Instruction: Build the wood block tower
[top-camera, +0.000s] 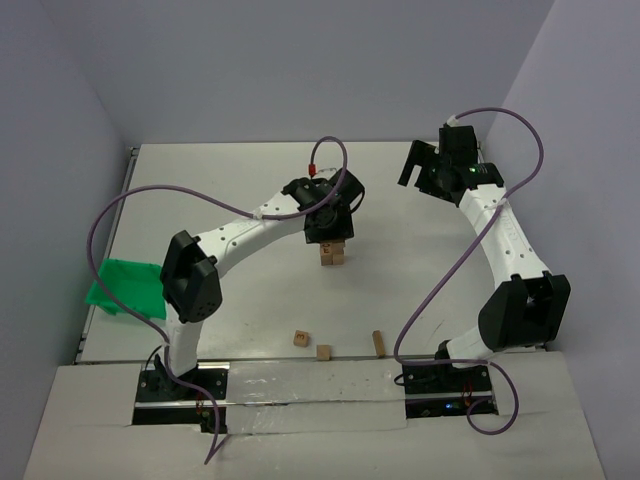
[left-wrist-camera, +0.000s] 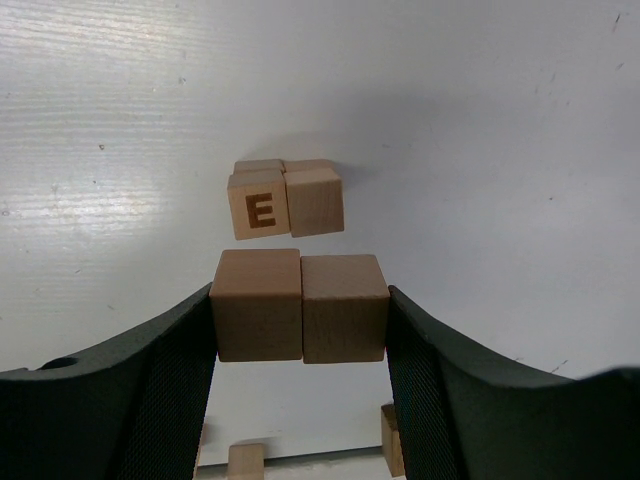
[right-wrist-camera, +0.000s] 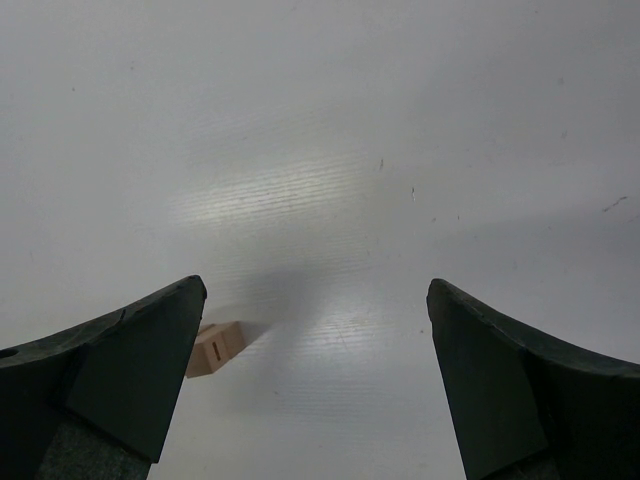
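Nearest, by the front edge of the table (top-camera: 250, 300): three loose wood blocks (top-camera: 323, 352), lying apart. Further left, a green tray (top-camera: 120, 285), partly hidden behind the left arm; no block visible in it. Mid-table, the tower (left-wrist-camera: 285, 200): a low stack two cubes wide, with an E on one near face. Above it, the left gripper (left-wrist-camera: 300, 300), clamped on a pair of cubes (left-wrist-camera: 345, 310) held side by side. Judged mid-placement; next, square the pair over the stack, lower gently, then release. Far right, the right gripper (right-wrist-camera: 316, 290), gaping wide and holding nothing.
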